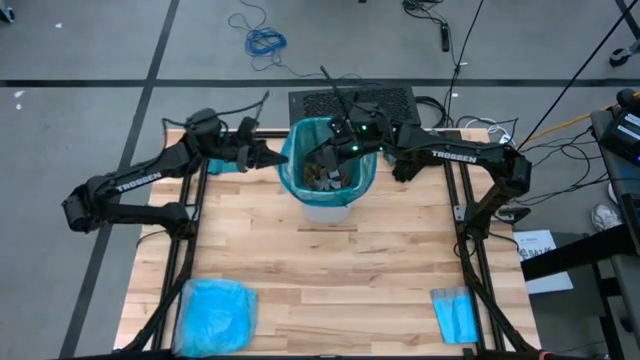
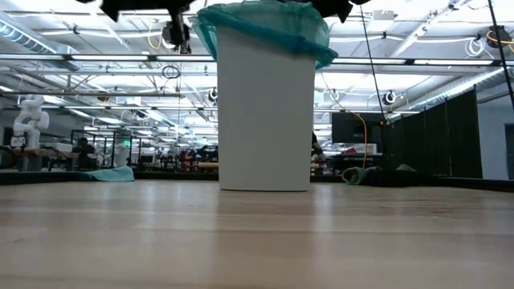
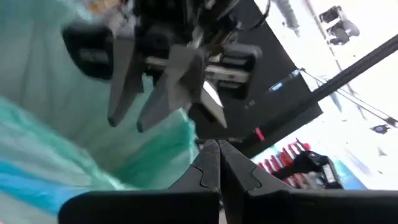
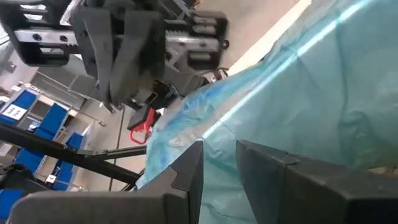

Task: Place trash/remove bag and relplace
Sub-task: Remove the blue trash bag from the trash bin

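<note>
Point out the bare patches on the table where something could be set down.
Free: the wide wood between the white bin, the sky-blue bag and the folded blue sheet. Crowded: the far edge, where the left gripper and right gripper meet the teal liner.

Bin [image 1: 327, 205] flanked by both arms at rim (crowded); table front [image 1: 330, 290] open between blue bags.

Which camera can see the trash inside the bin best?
The high view: it looks straight down on the trash inside the bag. The low view shows only the bin's outside; both wrist views show only teal plastic.
</note>
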`<state>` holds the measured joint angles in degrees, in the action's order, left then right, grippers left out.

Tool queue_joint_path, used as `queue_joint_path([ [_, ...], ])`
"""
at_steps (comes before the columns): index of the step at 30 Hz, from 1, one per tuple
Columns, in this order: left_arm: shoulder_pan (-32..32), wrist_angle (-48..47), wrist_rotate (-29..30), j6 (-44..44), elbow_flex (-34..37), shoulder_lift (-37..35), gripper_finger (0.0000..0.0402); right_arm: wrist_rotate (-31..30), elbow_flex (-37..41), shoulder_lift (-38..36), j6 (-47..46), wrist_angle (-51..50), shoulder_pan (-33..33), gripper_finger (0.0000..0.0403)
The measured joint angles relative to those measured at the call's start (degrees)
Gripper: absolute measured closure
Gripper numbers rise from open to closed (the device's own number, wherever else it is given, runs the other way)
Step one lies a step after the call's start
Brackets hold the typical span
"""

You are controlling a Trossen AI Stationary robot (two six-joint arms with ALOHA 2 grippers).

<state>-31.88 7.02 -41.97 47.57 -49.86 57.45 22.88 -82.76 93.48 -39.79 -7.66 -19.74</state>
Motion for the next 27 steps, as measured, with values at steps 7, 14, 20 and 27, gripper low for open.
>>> queue_joint_path([
  [7,-3.59,-20.22,17.26,-7.49,-0.09,-5.39,0.0401,-0.21,-0.06,-2.10,0.39,2.98,-0.05,0.0316],
  [14,-4.50,-25.04,14.69,-9.48,-0.05,-1.43,0.0402,-0.31,-0.04,-1.85,0.22,2.98,-0.05,0.0317],
  [20,-4.41,-13.47,10.04,-7.56,0.00,4.58,0.0402,-0.67,-0.04,-1.51,-0.02,2.82,-0.05,0.0317],
  [27,-3.89,-2.48,6.10,-1.44,0.01,4.25,0.0401,-1.91,0.00,-1.36,-0.05,2.24,-0.03,0.0317],
])
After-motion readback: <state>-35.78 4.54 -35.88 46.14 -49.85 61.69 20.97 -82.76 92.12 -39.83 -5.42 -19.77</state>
